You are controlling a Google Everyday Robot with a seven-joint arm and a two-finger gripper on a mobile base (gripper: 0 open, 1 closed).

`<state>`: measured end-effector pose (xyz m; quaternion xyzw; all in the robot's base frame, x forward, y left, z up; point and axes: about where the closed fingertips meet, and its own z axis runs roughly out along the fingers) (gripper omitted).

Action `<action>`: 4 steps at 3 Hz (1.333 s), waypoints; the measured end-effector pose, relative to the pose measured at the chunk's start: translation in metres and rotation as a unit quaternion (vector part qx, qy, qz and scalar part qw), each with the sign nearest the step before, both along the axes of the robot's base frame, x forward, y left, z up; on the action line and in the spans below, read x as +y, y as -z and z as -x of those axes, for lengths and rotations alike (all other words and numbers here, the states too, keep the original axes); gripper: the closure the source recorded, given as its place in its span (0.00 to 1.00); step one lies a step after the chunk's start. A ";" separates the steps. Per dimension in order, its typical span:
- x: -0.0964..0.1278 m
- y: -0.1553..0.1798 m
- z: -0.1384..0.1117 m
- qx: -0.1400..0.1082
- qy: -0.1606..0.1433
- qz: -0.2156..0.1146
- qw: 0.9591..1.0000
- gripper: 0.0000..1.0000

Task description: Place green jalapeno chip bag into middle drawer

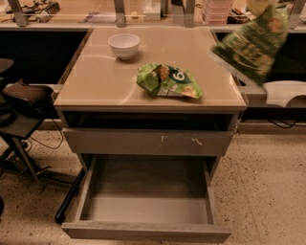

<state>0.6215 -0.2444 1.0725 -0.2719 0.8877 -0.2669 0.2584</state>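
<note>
The green jalapeno chip bag (pixel 253 45) hangs in the air at the top right, tilted and blurred, past the right edge of the table. My gripper (pixel 260 5) shows only as a pale shape at the top edge of the view, shut on the bag's top. The middle drawer (pixel 146 232) is pulled open low at the front, with a plain front panel and a bare grey floor. The bag is well above it and to its right.
A brighter green bag with a "6" logo (pixel 168 81) and a white bowl (pixel 124 45) lie on the beige tabletop (pixel 95 86). A shut drawer front with pale scratches (pixel 148 142) sits above the open drawer. A dark chair (pixel 19 100) stands left, a white object (pixel 284 92) right.
</note>
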 end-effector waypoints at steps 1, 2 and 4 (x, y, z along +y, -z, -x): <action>-0.065 0.001 0.022 -0.035 0.047 -0.044 0.997 1.00; -0.065 0.001 0.021 -0.037 0.046 -0.044 0.997 1.00; -0.080 0.009 0.028 -0.018 0.069 -0.077 0.994 1.00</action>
